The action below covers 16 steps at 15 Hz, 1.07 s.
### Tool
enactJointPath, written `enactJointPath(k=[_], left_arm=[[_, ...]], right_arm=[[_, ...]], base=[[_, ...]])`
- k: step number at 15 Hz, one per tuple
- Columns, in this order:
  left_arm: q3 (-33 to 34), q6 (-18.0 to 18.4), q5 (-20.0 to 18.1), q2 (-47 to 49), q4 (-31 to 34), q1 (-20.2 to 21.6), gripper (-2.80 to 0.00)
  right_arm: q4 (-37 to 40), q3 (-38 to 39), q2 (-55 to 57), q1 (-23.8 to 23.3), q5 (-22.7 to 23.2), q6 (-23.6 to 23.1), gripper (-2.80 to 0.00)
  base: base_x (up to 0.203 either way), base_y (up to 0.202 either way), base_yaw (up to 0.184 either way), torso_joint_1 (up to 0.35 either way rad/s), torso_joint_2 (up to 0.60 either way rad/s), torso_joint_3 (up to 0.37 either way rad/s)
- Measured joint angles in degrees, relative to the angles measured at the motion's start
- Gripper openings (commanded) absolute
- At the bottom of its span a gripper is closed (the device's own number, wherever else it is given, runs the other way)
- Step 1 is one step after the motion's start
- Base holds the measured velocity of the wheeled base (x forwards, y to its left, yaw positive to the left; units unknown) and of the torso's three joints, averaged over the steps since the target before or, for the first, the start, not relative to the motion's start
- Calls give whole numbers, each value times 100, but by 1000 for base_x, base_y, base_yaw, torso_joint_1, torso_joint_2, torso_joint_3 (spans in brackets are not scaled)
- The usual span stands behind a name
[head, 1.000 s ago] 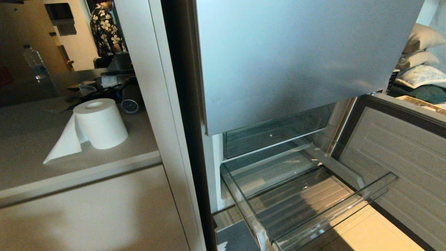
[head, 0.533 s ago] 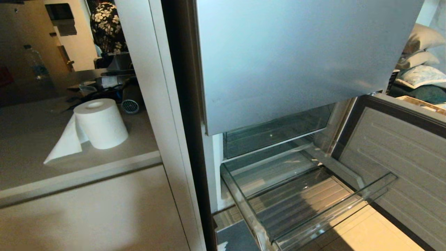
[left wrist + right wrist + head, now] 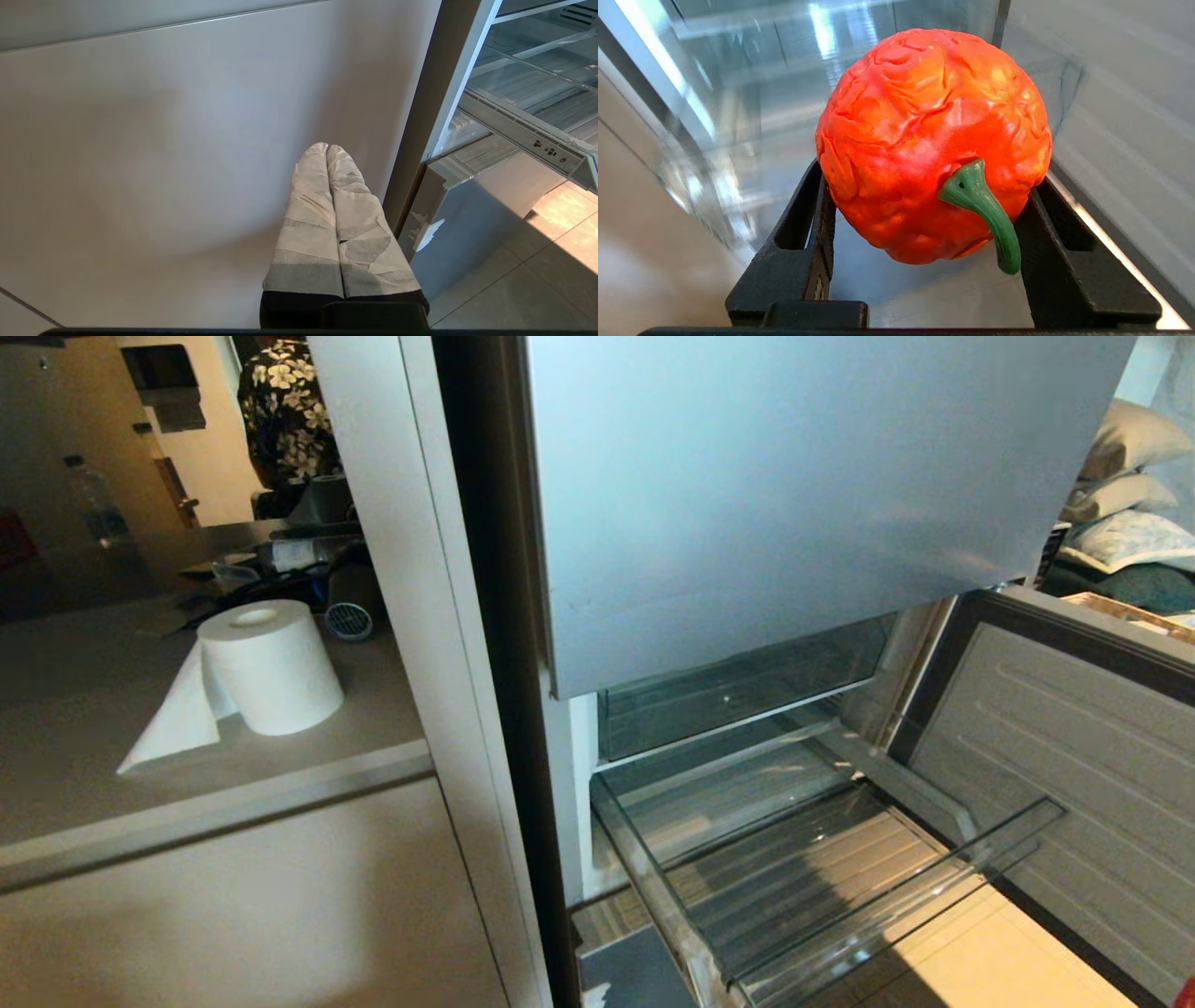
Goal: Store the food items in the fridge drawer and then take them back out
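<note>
We note the right pincer (image 3: 924,224) is clamped on a wrinkled red-orange pepper (image 3: 934,140) with a green stem, its two black jaws spread about halfway and pressed to either flank of the fruit; holding it across its widest girth probably keeps it from rolling free. In the head view only a red sliver shows at the 5 o'clock corner, likely this same fruit, so we judge the load is just arriving from that side. The drawer (image 3: 1018,831), a clear ribbed bin, stands pulled out at 5 o'clock of the head view with nothing in it that we can see; it sits open presumably to leave a free drop zone. The fridge door (image 3: 1055,747) hangs open at 3 o'clock, and the clear-fronted compartment (image 3: 738,691) lies just above the drawer. The left pincer (image 3: 327,149), padded fingers pressed together and holding nothing, is parked low beside the pale cabinet front (image 3: 163,140), clear of the work. A paper roll (image 3: 266,667) rests on the worktop (image 3: 75,709) at 9 o'clock; a person in a floral shirt (image 3: 285,411) stands far back at 11 o'clock. We judge the storing stage is in hand.
</note>
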Motion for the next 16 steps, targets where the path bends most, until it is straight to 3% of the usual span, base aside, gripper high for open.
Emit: enactJointPath(k=[4, 9, 16], left_arm=[[0, 0, 0, 0, 0, 0, -280], [0, 0, 0, 0, 0, 0, -280], [0, 0, 0, 0, 0, 0, -280]], right_arm=[[318, 76, -65, -800, 13, -551, -280], [438, 83, -953, -1139, 19, -987, -280], [834, 83, -1517, -1188, 234, -722, -280]], base=[[0, 0, 0, 0, 0, 0], [0, 0, 0, 0, 0, 0], [0, 0, 0, 0, 0, 0]])
